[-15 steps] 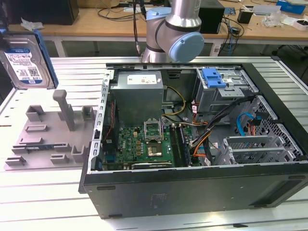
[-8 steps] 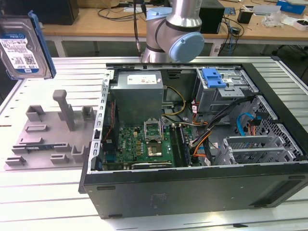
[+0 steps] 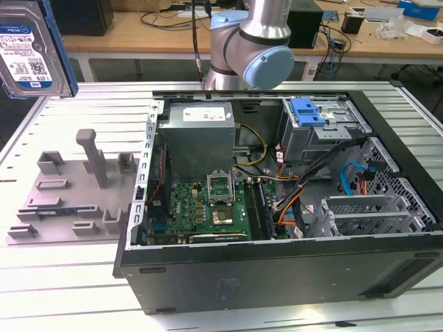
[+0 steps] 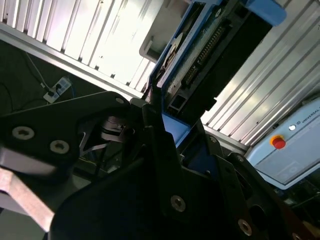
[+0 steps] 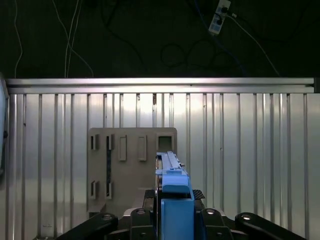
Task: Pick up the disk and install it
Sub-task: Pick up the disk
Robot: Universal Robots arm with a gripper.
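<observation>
Disk: I held the disk (image 3: 28, 52) lifted clear of the table, well apart from the computer case (image 3: 277, 283), out past the case's side toward the exterior view's left.
Look: it had a silver body and a white-and-blue label, with a blue plastic carrier frame along its edges. In the second wrist view its underside (image 4: 210, 55) showed a circuit board and a row of connector pins.
Gripper: my gripper (image 5: 175, 212) was pinched onto the disk, with the dark fingers (image 5: 142, 220) pressed against the blue frame from both sides.
Fixture plate: the grey fixture plate (image 3: 69, 200), with pegs and slots, lay just beside the case, under the disk.
Cage: the grey cage with a blue latch (image 3: 308, 111) sat inside the case.
Table: the case stood on the ribbed aluminium table (image 3: 83, 304).
</observation>
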